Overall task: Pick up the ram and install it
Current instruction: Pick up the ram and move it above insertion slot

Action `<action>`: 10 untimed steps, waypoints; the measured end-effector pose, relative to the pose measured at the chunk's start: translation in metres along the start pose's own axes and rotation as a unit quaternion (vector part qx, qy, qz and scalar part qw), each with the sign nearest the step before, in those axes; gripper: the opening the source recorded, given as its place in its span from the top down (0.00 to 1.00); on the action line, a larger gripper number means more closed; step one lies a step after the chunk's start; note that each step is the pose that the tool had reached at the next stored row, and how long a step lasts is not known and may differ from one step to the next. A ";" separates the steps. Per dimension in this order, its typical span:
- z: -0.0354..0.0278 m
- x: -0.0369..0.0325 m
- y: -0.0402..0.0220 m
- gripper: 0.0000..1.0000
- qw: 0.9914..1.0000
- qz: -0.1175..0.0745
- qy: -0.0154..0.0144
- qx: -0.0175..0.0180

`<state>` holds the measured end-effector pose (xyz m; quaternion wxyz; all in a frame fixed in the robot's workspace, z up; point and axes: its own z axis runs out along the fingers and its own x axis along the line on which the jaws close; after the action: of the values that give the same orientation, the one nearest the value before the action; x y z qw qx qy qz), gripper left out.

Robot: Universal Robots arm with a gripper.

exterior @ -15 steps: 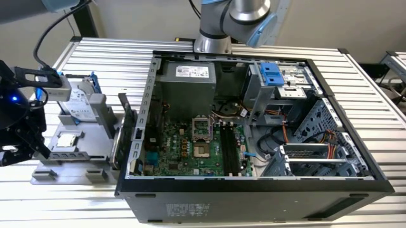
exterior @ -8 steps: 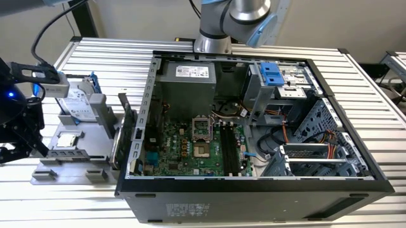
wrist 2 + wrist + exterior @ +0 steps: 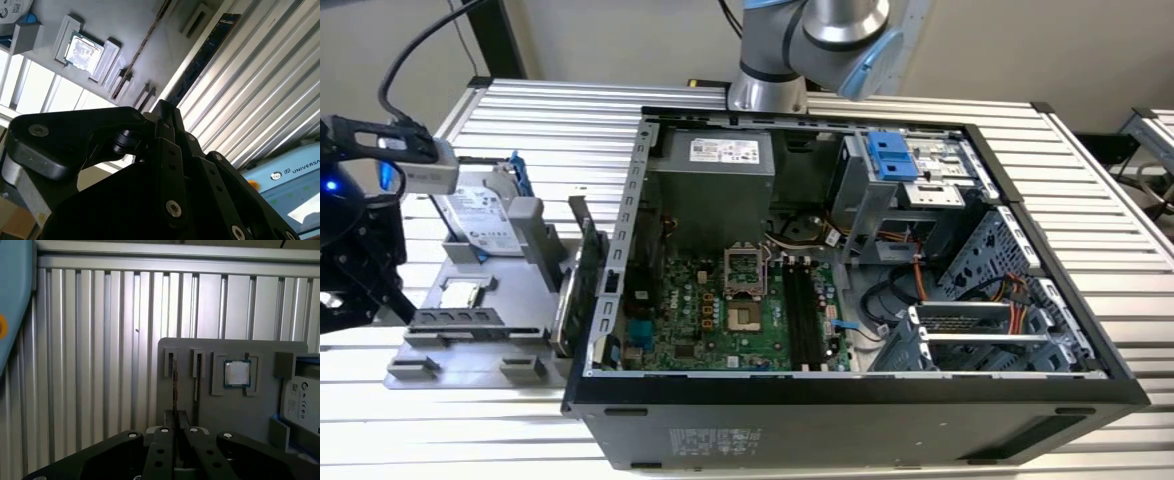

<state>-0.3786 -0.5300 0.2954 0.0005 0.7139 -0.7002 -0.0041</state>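
First wrist view is showing my gripper (image 3: 176,417) hanging over the grey tray (image 3: 230,415), its fingers (image 3: 169,425) closed on the ram. The ram (image 3: 174,390) is hanging on edge above the tray's outer slot, the one farther from the chip (image 3: 236,374). Its thin top edge is running straight toward my fingertips and passing out of sight between them. Beyond the chip the drive (image 3: 300,402) is sitting in its own bay.

In the second wrist view the ram is showing its dark bluish face, slanting along the tray's edge just beside the ribbed table (image 3: 270,85), with one end held between my fingertips.

In the exterior view I am hanging at the exterior view's left, by the tray's left side, well apart from the open case (image 3: 854,425). The tray is lying just beside the case, and the board (image 3: 707,320) inside the case is lying flat, with its black slots (image 3: 803,310) near its right edge.
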 end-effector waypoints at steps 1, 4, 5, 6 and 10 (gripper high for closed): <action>-0.0012 0.0000 0.0000 1.00 1.000 0.000 0.000 0.000; -0.0062 0.0000 0.0000 1.00 1.000 0.000 0.000 0.000; -0.0083 0.0000 0.0000 1.00 1.000 0.000 0.000 0.000; -0.0096 0.0000 0.0000 1.00 1.000 0.000 0.000 0.000; -0.0161 -0.0001 0.0001 1.00 1.000 0.000 0.000 0.000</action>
<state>-0.3785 -0.5300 0.3116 0.0006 0.7139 -0.7002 -0.0041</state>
